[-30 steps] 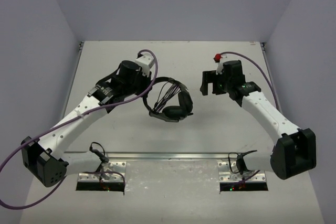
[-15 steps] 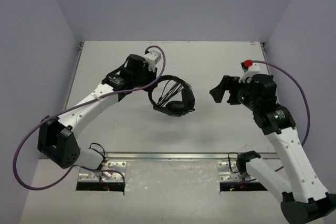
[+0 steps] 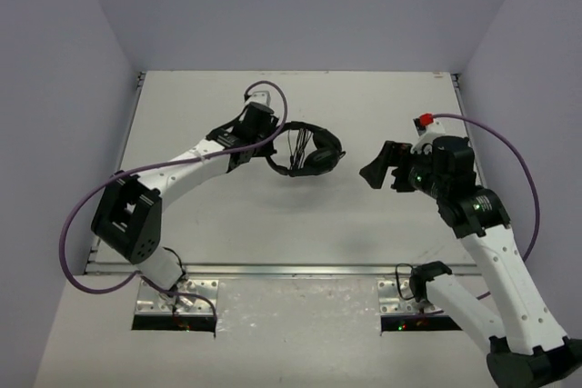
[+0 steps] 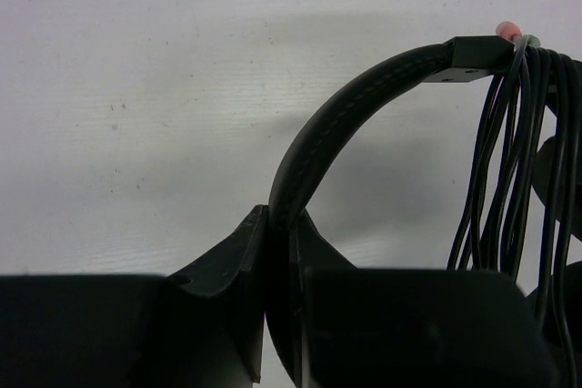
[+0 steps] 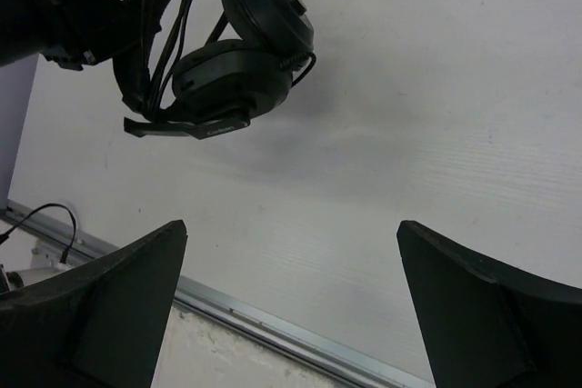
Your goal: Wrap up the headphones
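There is one pair of black headphones (image 3: pixel 318 157). It has two soft oval earcups (image 5: pixel 227 79) and one thin round headband (image 4: pixel 346 124). In the right wrist view, a flat bar under the lower earcup has a short word in pale letters. It is too small to read. No other writing can be read.

The headphones are near the middle of the white table (image 3: pixel 273 224), a bit toward 12 o'clock. They hang just above it, with a soft shadow below.

There are two robot arms and two claws. The left claw (image 4: pixel 277 224) is at 9 o'clock from the headphones. It is squeezed tight on the headband, one finger on each side. The right claw (image 3: pixel 380 170) is at 3 o'clock from the headphones and well apart from them. Its two fingers (image 5: pixel 118 288) are spread wide and it holds nothing.

The thin black cable (image 4: pixel 509 152) is looped over the headband many times. Its strands hang side by side, too close together to count. A tiny pink bit (image 4: pixel 507 29) shows at the top of the loops.

Two thick purple cables (image 3: pixel 91 252) curve off the arms, one on each. One small red piece (image 3: pixel 424 120) sits on the right wrist.
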Motion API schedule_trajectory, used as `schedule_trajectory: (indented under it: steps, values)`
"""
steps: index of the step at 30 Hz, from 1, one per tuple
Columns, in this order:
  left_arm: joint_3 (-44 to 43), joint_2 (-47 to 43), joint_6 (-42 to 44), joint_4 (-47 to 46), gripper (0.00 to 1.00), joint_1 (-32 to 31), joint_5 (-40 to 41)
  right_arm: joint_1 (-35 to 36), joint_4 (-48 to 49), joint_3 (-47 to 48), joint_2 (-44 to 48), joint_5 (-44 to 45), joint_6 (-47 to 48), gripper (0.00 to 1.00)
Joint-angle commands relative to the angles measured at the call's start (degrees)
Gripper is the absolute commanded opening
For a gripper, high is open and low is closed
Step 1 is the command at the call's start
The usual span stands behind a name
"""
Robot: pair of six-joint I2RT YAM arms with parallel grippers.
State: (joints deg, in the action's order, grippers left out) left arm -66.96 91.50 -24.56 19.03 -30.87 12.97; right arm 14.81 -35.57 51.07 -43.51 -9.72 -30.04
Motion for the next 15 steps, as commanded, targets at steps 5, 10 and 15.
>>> schedule_trajectory:
  steps: [5, 10, 15]
  values:
    - [-5.11, 1.21, -6.19, -1.72, 0.0, -6.29, 13.64, 0.05, -2.82, -0.01, 3.95, -1.01, -1.51, 0.99]
    - [-11.94, 9.91, -13.14, -2.24, 0.0, -9.9, 17.26, 0.05, -10.73, 5.08, 6.24, 5.04, -1.77, 0.99]
    - [-22.32, 24.14, -20.95, -1.62, 0.0, -15.17, 21.92, 0.05, -13.64, 5.27, 13.7, 7.43, -5.81, 0.99]
